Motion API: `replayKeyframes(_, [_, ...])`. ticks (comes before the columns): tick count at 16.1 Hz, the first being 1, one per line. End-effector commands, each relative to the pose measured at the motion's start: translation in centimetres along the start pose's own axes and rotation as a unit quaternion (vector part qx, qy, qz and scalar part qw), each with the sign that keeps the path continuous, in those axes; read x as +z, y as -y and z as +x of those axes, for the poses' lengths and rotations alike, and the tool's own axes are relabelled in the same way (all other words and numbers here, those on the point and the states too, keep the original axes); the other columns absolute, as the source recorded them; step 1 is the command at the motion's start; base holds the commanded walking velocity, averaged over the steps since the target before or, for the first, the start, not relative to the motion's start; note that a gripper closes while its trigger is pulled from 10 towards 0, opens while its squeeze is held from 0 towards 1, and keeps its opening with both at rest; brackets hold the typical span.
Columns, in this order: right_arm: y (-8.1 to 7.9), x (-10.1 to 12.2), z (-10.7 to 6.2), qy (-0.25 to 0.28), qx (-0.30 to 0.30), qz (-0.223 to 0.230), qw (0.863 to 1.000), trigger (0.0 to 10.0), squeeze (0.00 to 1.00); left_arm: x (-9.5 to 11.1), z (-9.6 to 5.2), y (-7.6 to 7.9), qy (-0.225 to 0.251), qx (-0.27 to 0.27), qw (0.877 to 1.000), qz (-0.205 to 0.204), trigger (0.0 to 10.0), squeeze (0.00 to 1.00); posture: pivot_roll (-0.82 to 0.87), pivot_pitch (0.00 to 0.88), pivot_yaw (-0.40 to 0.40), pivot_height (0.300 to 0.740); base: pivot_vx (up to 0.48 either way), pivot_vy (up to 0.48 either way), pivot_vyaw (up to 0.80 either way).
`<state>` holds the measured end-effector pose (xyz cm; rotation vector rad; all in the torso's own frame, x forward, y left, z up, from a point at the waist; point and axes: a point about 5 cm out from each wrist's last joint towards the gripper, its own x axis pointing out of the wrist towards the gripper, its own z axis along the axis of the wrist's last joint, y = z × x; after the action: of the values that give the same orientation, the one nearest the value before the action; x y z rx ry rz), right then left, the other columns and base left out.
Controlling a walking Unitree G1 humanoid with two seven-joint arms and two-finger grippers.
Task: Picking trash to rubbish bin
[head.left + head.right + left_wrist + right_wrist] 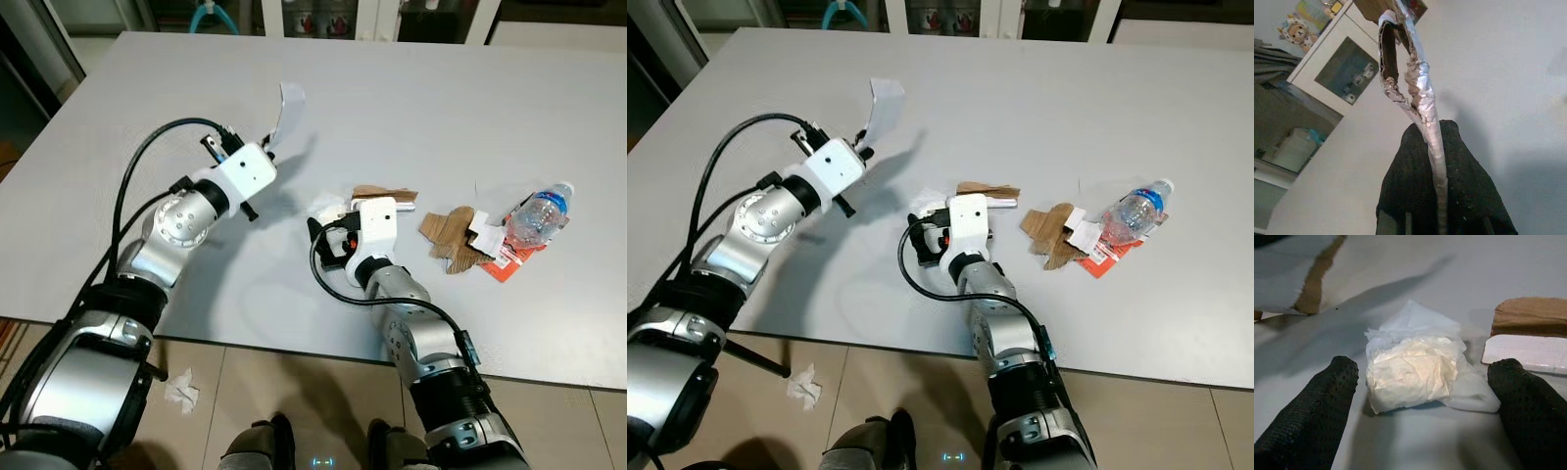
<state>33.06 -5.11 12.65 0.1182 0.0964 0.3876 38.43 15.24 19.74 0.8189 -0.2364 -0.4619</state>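
Trash lies scattered on the grey bench point(470, 98): a crumpled white tissue wad point(1413, 369), torn brown cardboard point(449, 235), a flat brown-and-white scrap point(387, 194), and an orange wrapper point(509, 262).

Containers: one clear plastic bottle point(537, 215) with a white cap, lying on its side on the orange wrapper near the bench's right part. Contents cannot be made out.

Edges and room: near edge of the bench runs just under the right arm's elbow; tiled floor point(284, 392) below it, with a small white paper scrap point(182, 390) on the tiles. Far and left portions of the bench are wide grey surface. The trash sits in a cluster toward the near right.

Left hand point(268, 140) raised above the bench, clamped on a thin torn strip of cardboard point(1418, 93) that stands upward from the fingers; grey-white face, ragged edge.

Right hand point(1420, 396) low at the bench surface, fingers spread, the tissue wad between the two black fingertips point(1312, 416), not touching either. The flat scrap lies just beyond it.
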Motion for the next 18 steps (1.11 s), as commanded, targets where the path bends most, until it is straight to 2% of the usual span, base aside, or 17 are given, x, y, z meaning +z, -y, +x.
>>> replayKeyframes(1, [-0.32, -2.33, -0.41, -0.049, 0.005, 0.013, 0.999, 0.6, 0.0, -0.11, -0.13, 0.7, 0.0, -0.017, 1.0, 0.007, 10.0, 0.0, 0.02, 0.226, 0.061, 0.72, 0.0, 0.0, 0.0])
replayKeyframes(2, [-0.33, -2.34, -0.43, -0.048, 0.006, 0.013, 0.999, 0.6, 0.0, -0.11, -0.13, 0.72, 0.0, -0.017, 1.0, 0.007, 10.0, 0.0, 0.02, 0.226, 0.061, 0.72, 0.0, 0.0, 0.0])
replayKeyframes(3, [-0.33, -2.4, -0.43, -0.048, 0.007, 0.012, 0.999, 0.0, 0.0, -0.13, -0.13, 0.74, 0.0, -0.017, 1.0, 0.007, 10.0, 0.0, 0.02, 0.224, 0.062, 0.72, 0.0, 0.0, 0.0])
replayKeyframes(13, [-0.12, -2.65, -0.51, -0.047, 0.004, 0.011, 0.999, 0.0, 0.0, 0.01, -0.11, 0.88, 0.002, -0.016, 1.0, 0.006, 10.0, 0.0, 0.01, 0.212, 0.068, 0.72, 0.0, 0.0, 0.0])
replayKeyframes(18, [0.23, -2.58, -0.58, -0.045, -0.001, 0.008, 0.999, 0.0, 0.0, 0.08, -0.08, 1.49, 0.003, -0.017, 1.0, 0.0, 10.0, 0.0, 0.0, 0.187, 0.066, 0.72, 0.0, 0.0, 0.0])
